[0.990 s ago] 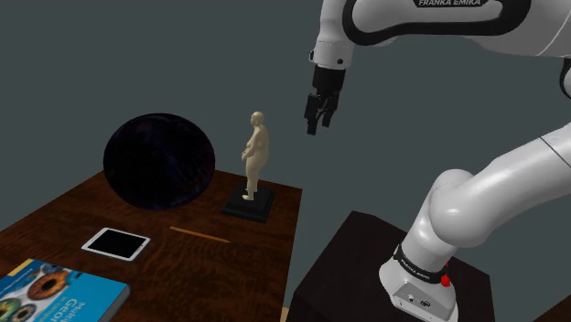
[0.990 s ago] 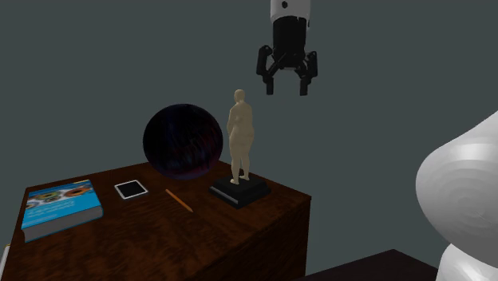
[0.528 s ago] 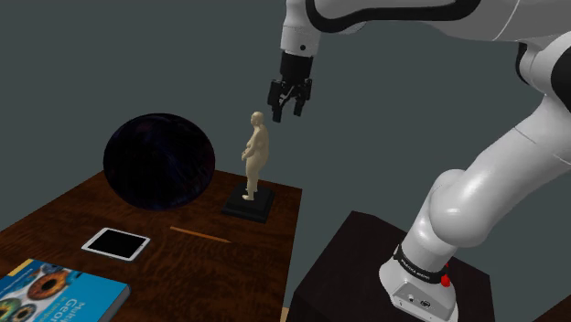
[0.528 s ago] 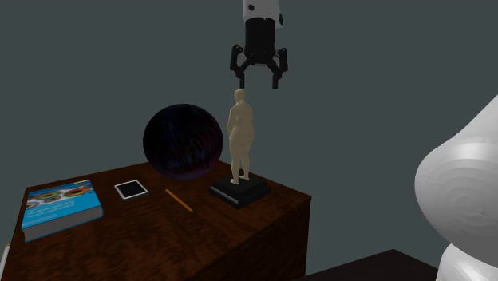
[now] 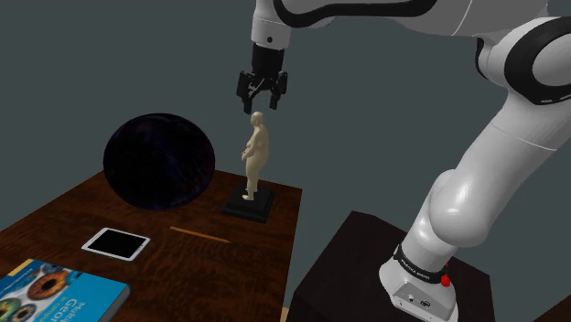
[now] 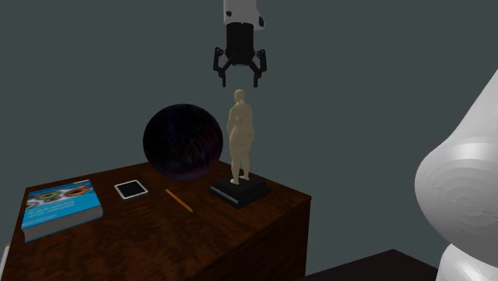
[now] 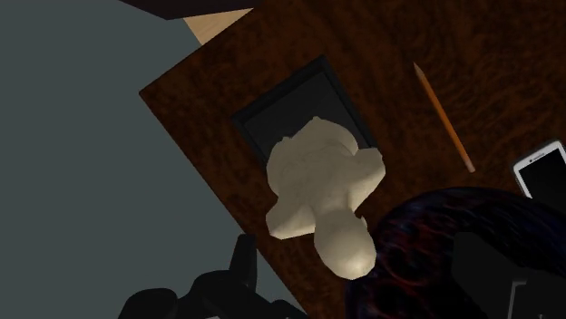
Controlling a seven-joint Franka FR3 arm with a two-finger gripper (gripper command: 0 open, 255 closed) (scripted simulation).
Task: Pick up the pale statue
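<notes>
The pale statue [image 5: 255, 155] is a beige standing figure on a black square base [image 5: 247, 205], near the right-hand edge of the dark wooden table [image 5: 73, 215] in the shoulder view. My gripper [image 5: 261, 102] hangs pointing down just above the figure's head, open, with nothing between its fingers. In the second exterior view the gripper [image 6: 239, 82] sits a short gap above the statue [image 6: 241, 136]. In the wrist view the statue [image 7: 322, 181] is seen from above, its head close to the gripper [image 7: 363, 263], between the spread fingers and untouched.
A large dark sphere [image 5: 160, 162] stands close beside the statue. A pencil [image 5: 199, 234], a small tablet [image 5: 115, 243] and a blue book [image 5: 55, 293] lie on the table toward the front. The table edge drops off just beside the statue's base; my stand [image 5: 384, 274] is beyond it.
The gripper has swung toward the shoulder view's left, from beside the statue at head height to right over its head. It has stayed open. The statue has not moved.
</notes>
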